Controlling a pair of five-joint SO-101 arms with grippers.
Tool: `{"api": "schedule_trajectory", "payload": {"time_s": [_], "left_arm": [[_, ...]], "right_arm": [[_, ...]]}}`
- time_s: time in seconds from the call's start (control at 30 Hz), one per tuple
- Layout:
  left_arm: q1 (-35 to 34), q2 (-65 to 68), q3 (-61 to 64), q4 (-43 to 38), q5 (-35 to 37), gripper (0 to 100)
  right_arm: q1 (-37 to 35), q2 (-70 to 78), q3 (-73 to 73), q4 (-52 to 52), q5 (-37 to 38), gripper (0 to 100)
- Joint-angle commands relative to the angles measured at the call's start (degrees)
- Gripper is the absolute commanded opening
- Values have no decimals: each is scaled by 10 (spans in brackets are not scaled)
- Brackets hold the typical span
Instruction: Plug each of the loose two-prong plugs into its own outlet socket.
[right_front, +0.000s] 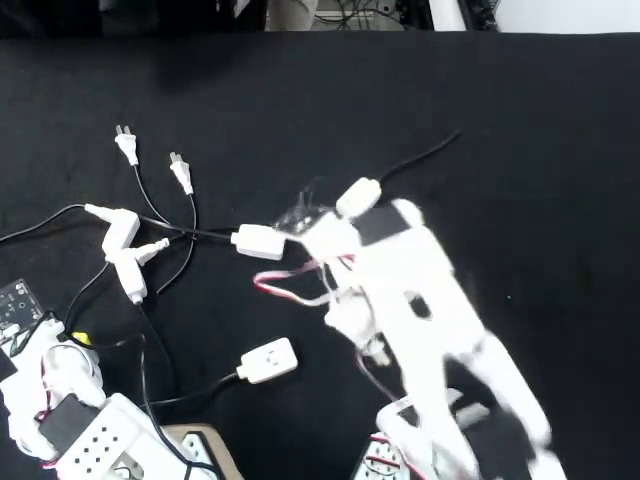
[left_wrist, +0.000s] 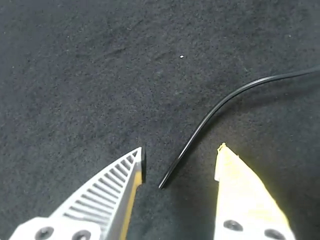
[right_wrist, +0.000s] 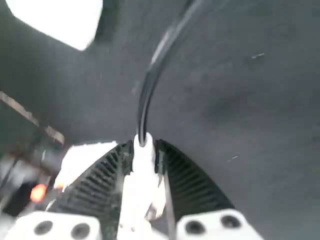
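Up close the right gripper (right_wrist: 144, 145) has its jaws clenched on a white plug (right_wrist: 141, 172), the left gripper (left_wrist: 181, 149) holds its jaws released astride a black cable (left_wrist: 210, 117), and from above a white outlet socket (right_front: 258, 242) lies near the right gripper, two loose plugs (right_front: 125, 145) farther off.

We log one loose white plug (right_front: 126, 145) beside another plug (right_front: 180, 172), prongs bare. Third plug (right_wrist: 142, 167) clamped in right gripper (right_wrist: 143, 144).

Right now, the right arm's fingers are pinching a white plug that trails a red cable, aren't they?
Not quite: the cable is black, not red. The right wrist view shows it trailing from the white plug pinched between the right arm's fingers.
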Motion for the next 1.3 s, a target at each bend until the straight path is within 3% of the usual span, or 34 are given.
{"api": "schedule_trajectory", "payload": {"time_s": [0.0, 0.27, 0.37, 0.47, 0.6, 0.67, 0.8, 1.0, 1.17, 1.27], "left_arm": [[8, 0, 11, 5, -6, 236], [87, -2, 7, 2, -7, 237], [98, -2, 6, 5, -32, 238], [99, -2, 6, 5, -91, 238], [104, -2, -26, 5, -146, 238], [123, 2, -71, 17, -159, 237], [248, 35, -216, 191, -190, 238], [366, 211, -310, 173, -175, 238], [421, 404, -408, 127, -160, 238], [500, 519, -465, 142, -159, 238]], "right_arm": [[-5, -184, -24, -30, -31, 12], [-10, -458, 99, -272, -165, 12], [-57, -531, 204, -331, -228, 12], [-115, -589, 292, -350, -210, 12], [-125, -655, 363, -363, -182, 12], [-108, -674, 389, -373, -185, 12], [-14, -673, 440, -428, -225, 12], [76, -633, 468, -456, -266, 12], [123, -582, 454, -459, -270, 12], [160, -540, 439, -461, -270, 12]]}}
